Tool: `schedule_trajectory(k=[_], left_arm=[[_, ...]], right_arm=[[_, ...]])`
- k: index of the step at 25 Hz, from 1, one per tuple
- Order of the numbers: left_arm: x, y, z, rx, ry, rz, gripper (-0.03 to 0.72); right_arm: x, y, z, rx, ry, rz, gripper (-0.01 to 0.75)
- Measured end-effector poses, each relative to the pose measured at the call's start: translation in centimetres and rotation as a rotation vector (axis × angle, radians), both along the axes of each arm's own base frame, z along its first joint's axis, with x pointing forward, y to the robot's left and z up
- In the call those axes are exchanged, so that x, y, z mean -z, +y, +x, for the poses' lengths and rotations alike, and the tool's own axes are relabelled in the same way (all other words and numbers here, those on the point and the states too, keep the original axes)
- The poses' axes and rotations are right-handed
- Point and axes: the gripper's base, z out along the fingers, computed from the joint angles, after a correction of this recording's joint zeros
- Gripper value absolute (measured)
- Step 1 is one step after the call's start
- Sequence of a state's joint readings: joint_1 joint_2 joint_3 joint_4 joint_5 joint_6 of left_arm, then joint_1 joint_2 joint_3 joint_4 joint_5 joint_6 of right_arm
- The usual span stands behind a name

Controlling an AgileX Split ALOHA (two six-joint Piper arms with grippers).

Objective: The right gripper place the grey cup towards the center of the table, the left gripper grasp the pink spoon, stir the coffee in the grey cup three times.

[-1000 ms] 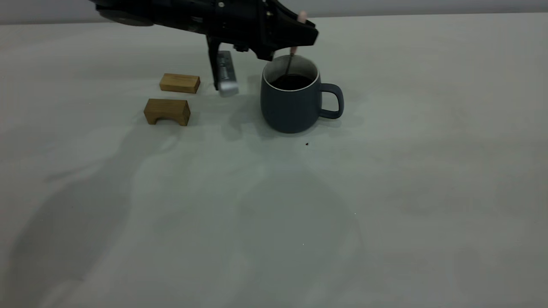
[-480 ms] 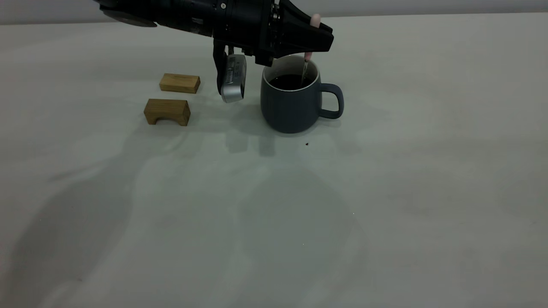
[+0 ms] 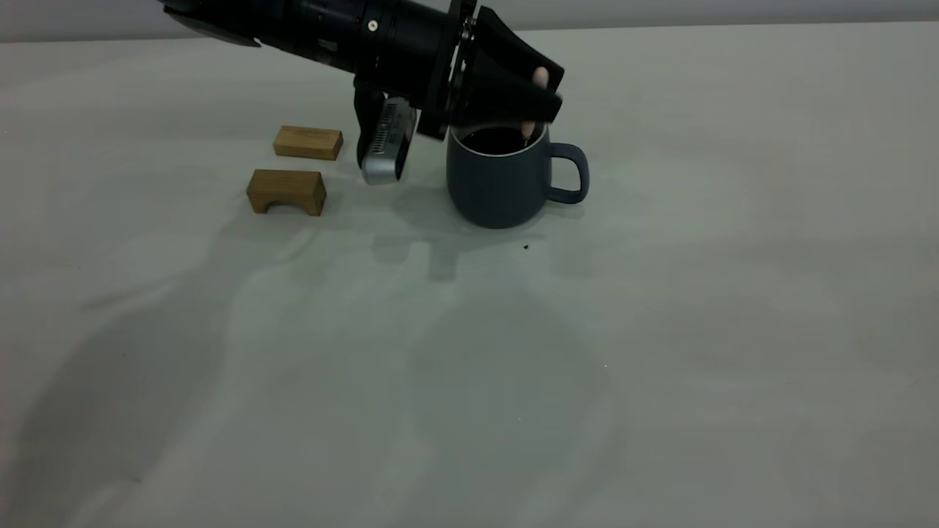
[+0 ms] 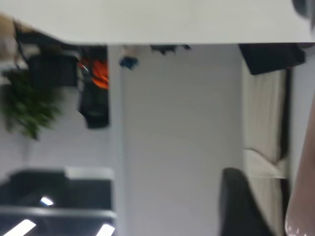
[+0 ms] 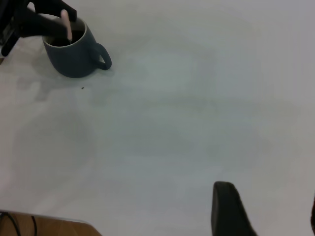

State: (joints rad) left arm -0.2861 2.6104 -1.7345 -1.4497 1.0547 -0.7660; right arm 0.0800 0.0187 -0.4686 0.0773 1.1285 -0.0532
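The grey cup stands upright on the table, handle pointing right, with dark coffee inside. My left gripper hovers just over the rim and is opening around the pink spoon. The spoon's handle tip pokes up above the fingers and its neck dips into the coffee by the handle-side rim. The right wrist view shows the cup and spoon far off. My right gripper is open over bare table, well away from the cup. The left wrist view shows one black finger beside the pink handle.
Two wooden blocks lie left of the cup: a flat one and an arch-shaped one. A tiny dark speck sits just in front of the cup. The table's edge shows in the right wrist view.
The left gripper has swung the spoon from the cup's far side round to the handle-side rim, its wrist rolling. The cup has stayed put.
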Motion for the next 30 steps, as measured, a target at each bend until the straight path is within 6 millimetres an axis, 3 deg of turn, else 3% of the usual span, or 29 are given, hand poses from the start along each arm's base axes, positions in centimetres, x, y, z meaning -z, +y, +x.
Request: schedule_trajectory(k=[3, 6, 21, 25, 30], left_arm=[[-0.1, 0.1, -0.1, 0.066, -0.125, 0.010, 0.564], [-1.3, 0.3, -0.2, 0.167, -0.290, 0.015, 0.585], [-11.3, 3.7, -2.2, 1.037, -1.142, 0.192, 0.430], [-15.6, 4.6, -2.8, 1.134, -1.273, 0.274, 0.405], [-23.9, 6.1, -4.9, 1.200, -1.483, 0.415, 0.395]], right_arm=[[0.0, 0.0, 0.0, 0.000, 0.000, 0.000, 0.438], [0.0, 0.0, 0.0, 0.000, 0.000, 0.000, 0.438], [0.0, 0.0, 0.0, 0.000, 0.000, 0.000, 0.438], [0.0, 0.0, 0.0, 0.000, 0.000, 0.000, 0.438], [0.0, 0.0, 0.0, 0.000, 0.000, 0.000, 0.438]])
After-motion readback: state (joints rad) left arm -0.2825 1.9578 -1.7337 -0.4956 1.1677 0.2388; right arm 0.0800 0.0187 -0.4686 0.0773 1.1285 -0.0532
